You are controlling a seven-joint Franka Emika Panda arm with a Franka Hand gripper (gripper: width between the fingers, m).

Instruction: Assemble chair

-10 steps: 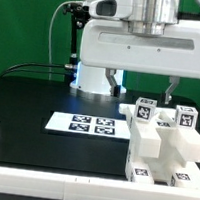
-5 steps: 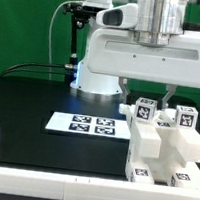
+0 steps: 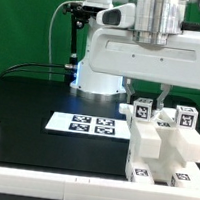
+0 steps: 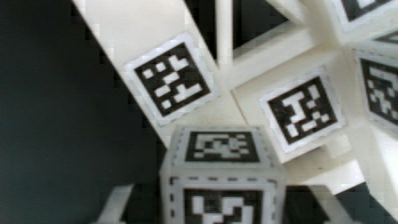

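The gripper [image 3: 145,94] hangs just above the rear of the white chair assembly [image 3: 163,146], which sits at the exterior view's right; its fingers [image 3: 131,91] stand apart, straddling a tagged post [image 4: 217,180]. One assembly, one marker board [image 3: 82,124] with four tags. The tagged post hides the fingers' lower tips in the exterior view; the jaws are closed on it.

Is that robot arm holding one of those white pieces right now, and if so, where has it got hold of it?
Yes, by the sides of the top piece. The gripper hangs just over the white chair parts with their marker tags, a finger either side of the top piece, and the wrist view shows the jaws closed on both its sides.
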